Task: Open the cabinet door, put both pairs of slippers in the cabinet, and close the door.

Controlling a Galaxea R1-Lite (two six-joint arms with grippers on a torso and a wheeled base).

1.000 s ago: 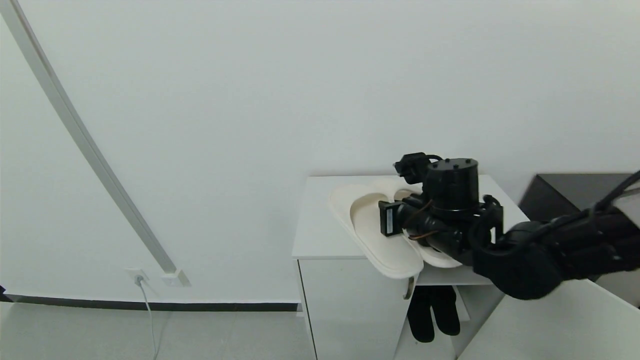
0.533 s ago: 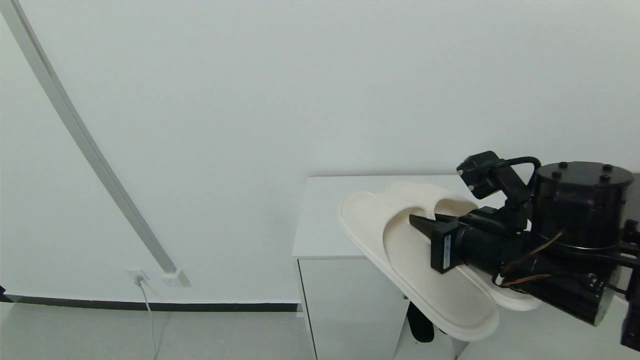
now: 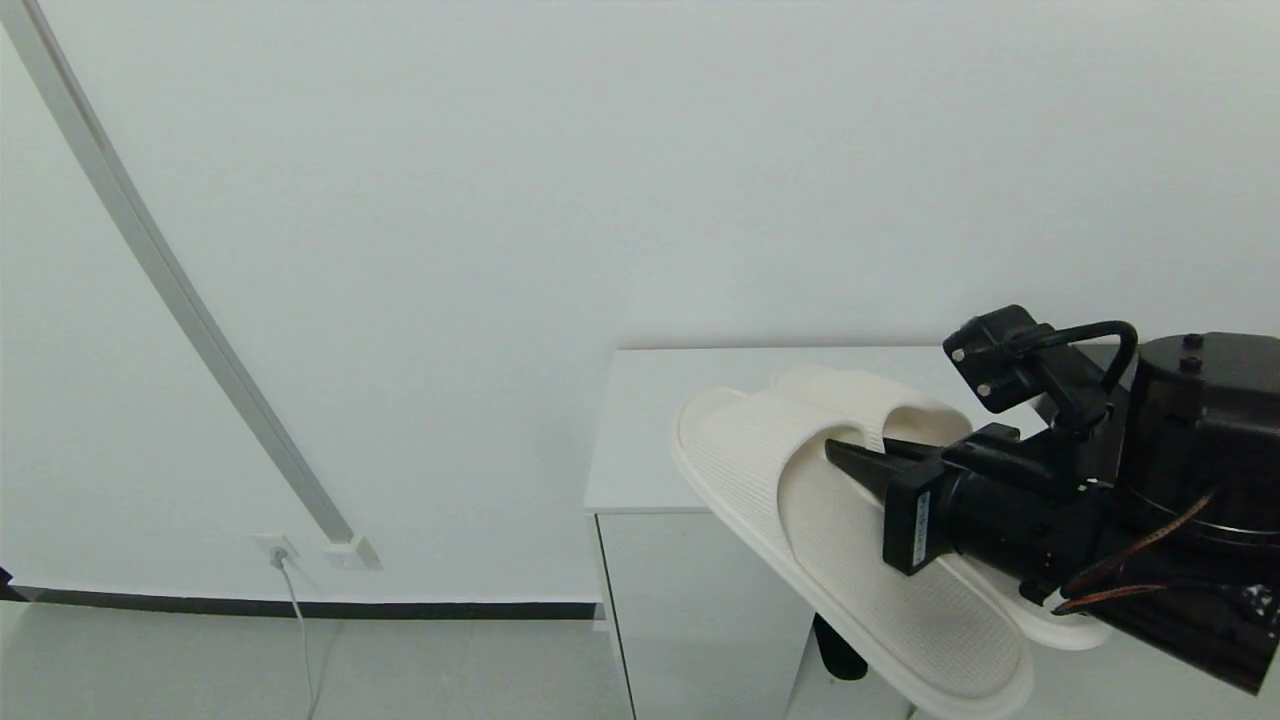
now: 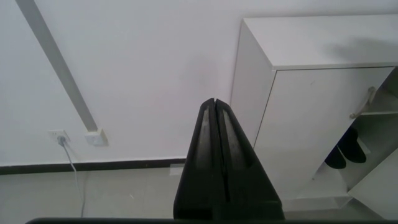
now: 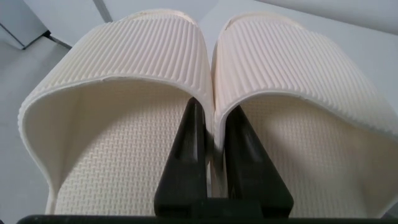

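The white cabinet [image 3: 640, 440] stands at lower centre-right of the head view. Its open compartment shows in the left wrist view [image 4: 298, 37]. The white slippers [image 3: 850, 560] hang as a pair in the lower right of the head view, in front of the cabinet top and clear of it, toes toward the wall, heels dipping to the frame's bottom edge. The right gripper [image 3: 840, 455] has hold of them, its fingers nearly closed on the two adjoining strap edges [image 5: 214, 109], one finger inside each slipper. The left gripper [image 4: 214, 102] is pressed fully together with nothing in it, well apart from the cabinet. The black slippers [image 4: 347, 152] already lie inside. Judged step: carrying the white pair down to the compartment. The pinch is on thin strap edges only, so move slowly without swinging, enter toes first, and set down beside the black pair, not on it.
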